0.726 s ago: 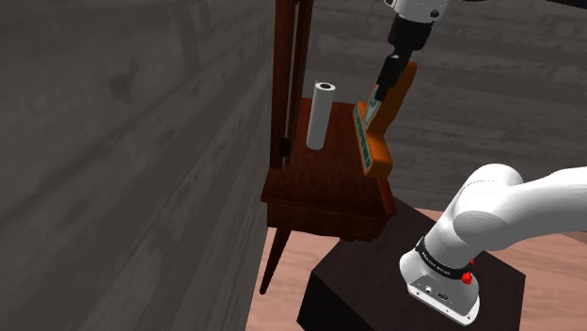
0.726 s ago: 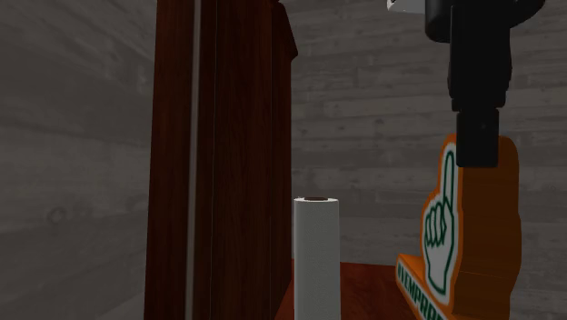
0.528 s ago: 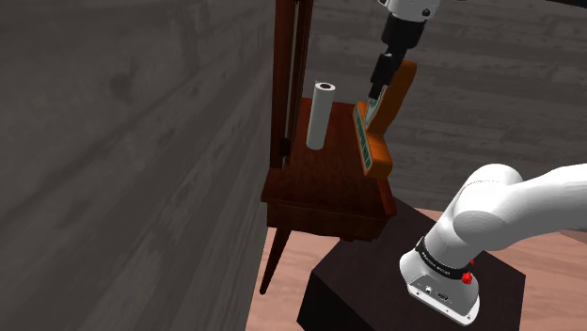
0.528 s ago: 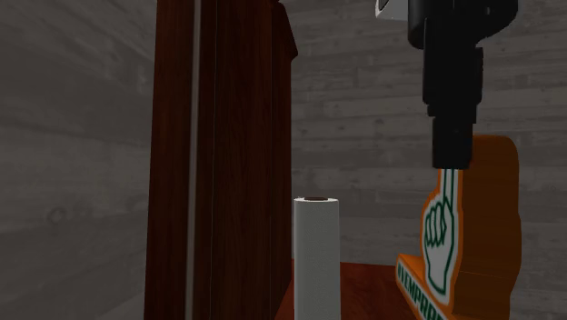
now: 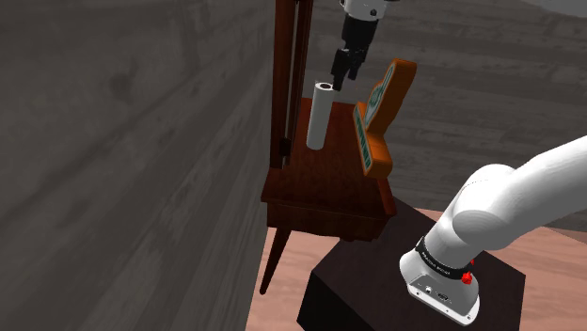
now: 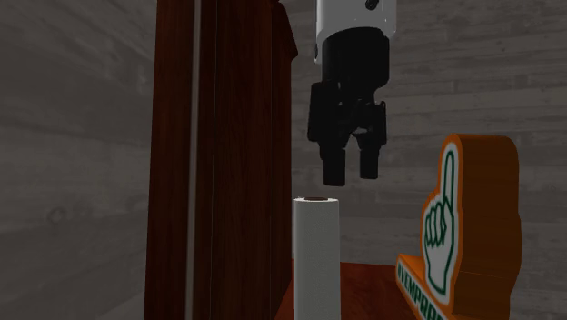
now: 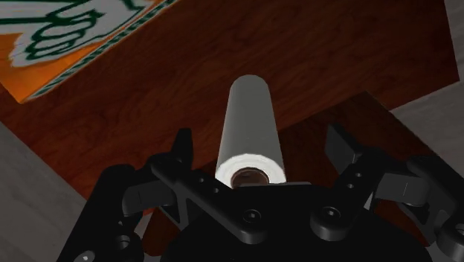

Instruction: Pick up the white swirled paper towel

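The paper towel roll [image 5: 320, 115] is plain white and stands upright on a dark red wooden table [image 5: 329, 193]. My black gripper [image 5: 340, 73] hangs just above the roll's top end, pointing down. In the second exterior view the gripper [image 6: 347, 175] is a short gap above the roll [image 6: 316, 255] and slightly to that view's right. Through the wrist view I look down the roll [image 7: 251, 134], whose open core faces the gripper [image 7: 260, 149]. The fingers [image 7: 182, 145] stand apart on either side, open and touching nothing.
An orange foam finger sign [image 5: 381, 113] with green lettering stands on the table beside the roll [image 6: 463, 227] [image 7: 67, 37]. A tall dark wooden post [image 5: 292, 75] rises close behind the roll [image 6: 223, 155]. A grey plank wall lies at the shoulder view's left.
The gripper has moved from above the foam finger sign across to the shoulder view's left, and now hangs over the roll's top. The roll has not moved.
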Available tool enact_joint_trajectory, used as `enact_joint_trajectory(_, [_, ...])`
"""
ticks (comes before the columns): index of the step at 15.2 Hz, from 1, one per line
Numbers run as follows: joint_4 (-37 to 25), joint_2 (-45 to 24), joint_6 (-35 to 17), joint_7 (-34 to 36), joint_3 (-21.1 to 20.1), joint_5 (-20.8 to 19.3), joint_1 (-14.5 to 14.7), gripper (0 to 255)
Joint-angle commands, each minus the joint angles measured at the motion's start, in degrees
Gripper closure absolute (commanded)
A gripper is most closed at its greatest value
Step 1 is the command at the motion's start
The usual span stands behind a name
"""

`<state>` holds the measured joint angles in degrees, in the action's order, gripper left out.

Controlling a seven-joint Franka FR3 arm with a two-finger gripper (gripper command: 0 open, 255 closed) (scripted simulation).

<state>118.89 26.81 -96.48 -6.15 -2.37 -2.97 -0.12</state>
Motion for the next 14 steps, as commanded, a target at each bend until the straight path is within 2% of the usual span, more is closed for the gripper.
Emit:
enact_joint_trajectory(1, [-3.8, -4.7, -0.9, 0.4, 0.0, 0.1, -0.2, 0])
enact_joint_trajectory(3, [-5.8, -7.1, -1.4, 0.6, 0.0, 0.2, -0.3, 0])
enact_joint_trajectory(10, [0.7, -6.4, -7.2, 0.9, 0.1, 0.2, -0.2, 0])
enact_joint_trajectory(12, [0.7, -6.4, -7.2, 0.9, 0.1, 0.2, -0.2, 0])
enact_joint_trajectory(13, [0.7, -6.4, -7.1, 0.8, 0.1, 0.2, -0.3, 255])
enact_joint_trajectory(14, [0.7, -6.4, -7.1, 0.8, 0.1, 0.2, -0.3, 255])
